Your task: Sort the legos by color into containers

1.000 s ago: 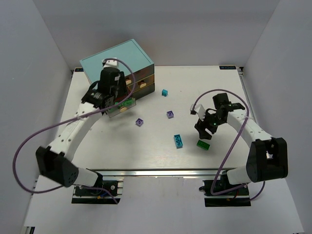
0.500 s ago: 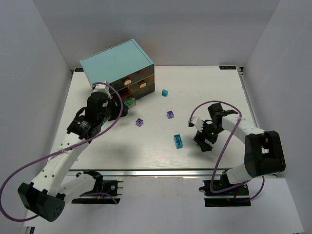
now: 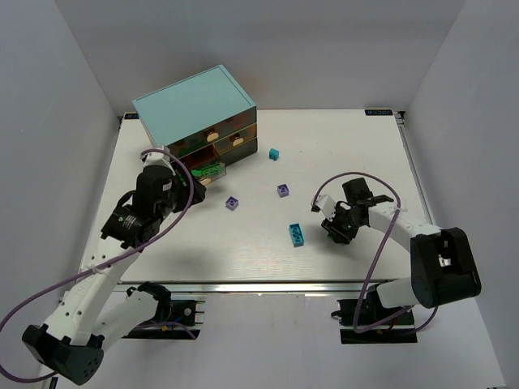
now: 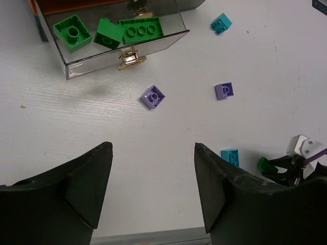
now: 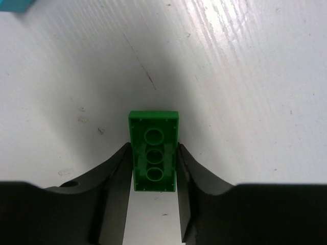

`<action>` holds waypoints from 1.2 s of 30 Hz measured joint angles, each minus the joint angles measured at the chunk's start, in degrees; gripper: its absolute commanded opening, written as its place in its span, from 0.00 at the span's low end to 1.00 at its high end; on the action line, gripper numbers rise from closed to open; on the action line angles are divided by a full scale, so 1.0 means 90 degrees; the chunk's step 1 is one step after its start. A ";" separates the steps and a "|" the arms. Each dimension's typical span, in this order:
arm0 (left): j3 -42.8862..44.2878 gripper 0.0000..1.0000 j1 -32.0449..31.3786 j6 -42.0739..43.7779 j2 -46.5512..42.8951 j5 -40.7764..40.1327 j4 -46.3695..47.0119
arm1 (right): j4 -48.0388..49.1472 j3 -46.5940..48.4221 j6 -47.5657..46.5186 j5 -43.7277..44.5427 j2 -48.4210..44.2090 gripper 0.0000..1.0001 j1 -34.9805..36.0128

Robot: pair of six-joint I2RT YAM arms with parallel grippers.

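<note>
On counter [image 3: 365, 154], right side: right tool [image 5: 153, 153] now clamps green brick [image 5: 153, 125]; left tool [image 4: 152, 150] wide, empty, backed off drawer [image 4: 97, 60]. Pickup begun, drop-off pending.

No readable text, number or brand in any view. Dark tag [image 3: 379, 112] on far edge of surface [image 3: 349, 154]: print too small to read. Same tag cut off at corner of left wrist view, illegible.

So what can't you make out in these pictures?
Top view: closed drawers' contents, too small and dark.
Top view: green brick, hidden under the right fingers.
Right wrist view: cyan brick, cut off at the corner.
Left wrist view: cabinet, cut off above the open drawer.
</note>
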 measured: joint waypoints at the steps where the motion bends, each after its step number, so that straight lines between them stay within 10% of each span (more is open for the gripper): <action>1: -0.0012 0.75 0.0000 -0.0022 -0.0029 -0.0017 -0.0032 | 0.0012 -0.0002 0.0005 -0.0002 0.0000 0.11 0.0000; 7: -0.0136 0.75 0.0000 -0.0282 -0.0257 -0.0083 -0.0255 | -0.0466 0.0534 -0.0056 -0.0187 0.0119 0.00 0.0058; 20: -0.0826 0.75 0.0000 -0.1826 -0.0998 -0.0359 -0.1093 | -0.0313 0.6453 -0.0189 -0.1421 0.2397 0.01 0.2110; 27: -0.0826 0.75 0.0000 -0.2266 -0.1328 -0.0454 -0.1545 | 0.0809 0.8014 -0.0007 -0.1358 0.3711 0.02 0.3147; 36: -0.0828 0.75 0.0000 -0.2358 -0.1345 -0.0449 -0.1753 | 0.1834 0.8643 0.0199 -0.0787 0.5093 0.29 0.3665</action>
